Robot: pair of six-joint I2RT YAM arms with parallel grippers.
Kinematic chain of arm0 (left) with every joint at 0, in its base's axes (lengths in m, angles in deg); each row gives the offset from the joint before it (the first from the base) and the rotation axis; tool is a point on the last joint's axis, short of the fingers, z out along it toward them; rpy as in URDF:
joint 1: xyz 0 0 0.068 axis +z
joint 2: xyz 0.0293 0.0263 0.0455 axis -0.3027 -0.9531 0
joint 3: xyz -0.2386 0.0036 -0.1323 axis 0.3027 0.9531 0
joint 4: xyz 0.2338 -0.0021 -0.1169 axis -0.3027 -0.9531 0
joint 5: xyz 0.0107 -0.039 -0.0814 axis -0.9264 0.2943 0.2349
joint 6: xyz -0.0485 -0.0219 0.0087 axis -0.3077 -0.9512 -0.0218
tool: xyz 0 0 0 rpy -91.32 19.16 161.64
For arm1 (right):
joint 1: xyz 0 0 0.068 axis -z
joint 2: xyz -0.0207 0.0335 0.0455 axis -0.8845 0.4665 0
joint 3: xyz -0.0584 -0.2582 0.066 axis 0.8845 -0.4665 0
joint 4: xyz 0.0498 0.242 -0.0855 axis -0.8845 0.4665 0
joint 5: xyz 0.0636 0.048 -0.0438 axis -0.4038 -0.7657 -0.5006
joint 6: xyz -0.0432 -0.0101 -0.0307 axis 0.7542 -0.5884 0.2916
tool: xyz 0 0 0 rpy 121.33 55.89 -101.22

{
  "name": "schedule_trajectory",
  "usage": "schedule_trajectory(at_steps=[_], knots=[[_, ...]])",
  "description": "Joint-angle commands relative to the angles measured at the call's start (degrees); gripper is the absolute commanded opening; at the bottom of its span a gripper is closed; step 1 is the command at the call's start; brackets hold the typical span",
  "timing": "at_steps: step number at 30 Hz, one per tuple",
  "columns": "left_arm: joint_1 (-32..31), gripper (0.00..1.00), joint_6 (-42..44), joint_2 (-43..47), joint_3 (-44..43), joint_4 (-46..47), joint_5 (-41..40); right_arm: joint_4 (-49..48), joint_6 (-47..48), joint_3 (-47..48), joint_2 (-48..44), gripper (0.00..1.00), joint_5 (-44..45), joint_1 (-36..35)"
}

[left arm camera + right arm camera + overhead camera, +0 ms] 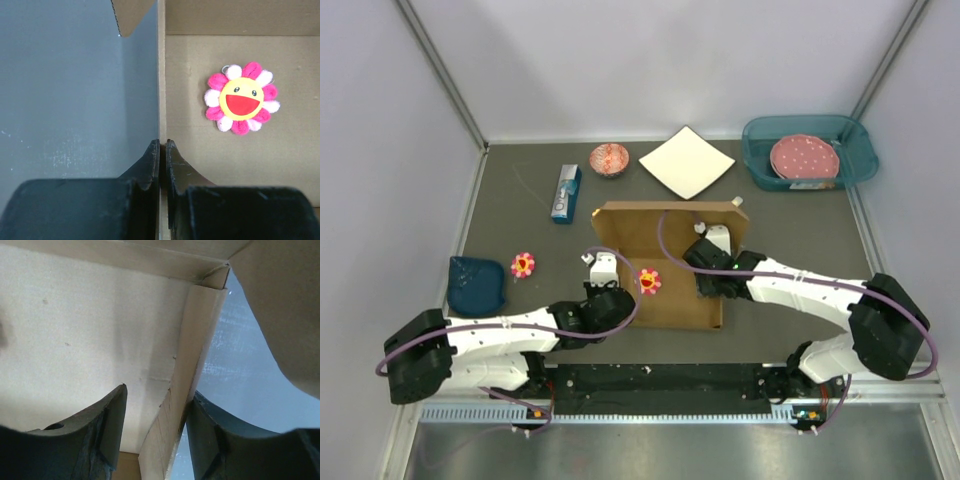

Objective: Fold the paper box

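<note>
From above, the plain brown cardboard paper box point(630, 235) lies half-folded on the grey table point(520, 230) between both arms, with a pink-petalled smiling flower plush point(648, 281) inside it; behind it, a blue-and-white carton point(566, 193) carries print too small to read. Left wrist: the left gripper point(162, 145) is pinched tight on the box's left wall. Right wrist: the right gripper point(157, 391) stands parted, straddling the right wall unclamped
</note>
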Motion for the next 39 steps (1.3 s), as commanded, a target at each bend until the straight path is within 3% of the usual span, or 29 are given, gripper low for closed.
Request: schedule_trajectory(at_steps=[1, 20, 25, 29, 32, 34, 39], knots=[[-0.16, 0.0, -1.89, -0.67, -2.81, 0.75, -1.15, 1.81, 1.15, 1.74, -0.45, 0.49, -4.47, 0.18], [-0.16, 0.0, -7.87, -3.67, -4.74, -3.73, -0.19, 2.86, -0.34, -5.65, -4.75, 0.52, -8.69, 0.18], [-0.16, 0.0, -8.49, -3.67, -4.92, -4.69, -0.19, 2.78, -0.52, -6.52, -4.58, 0.35, -8.6, 0.18], [-0.16, 0.0, -8.93, -3.4, -4.92, -4.87, -0.19, 2.78, -0.6, -7.75, -4.4, 0.29, -8.34, 0.27], [-0.16, 0.0, -9.28, -3.14, -4.66, -4.87, -0.1, 2.69, -0.26, -8.46, -3.44, 0.17, -8.07, 0.18], [-0.07, 0.0, -9.54, -3.14, -4.48, -4.87, -0.01, 2.42, 0.18, -8.9, -2.3, 0.02, -8.07, 0.18], [-0.16, 0.0, -10.33, -2.52, -4.04, -4.87, 0.25, 2.16, 0.36, -9.87, -0.28, 0.0, -5.45, 0.18]])
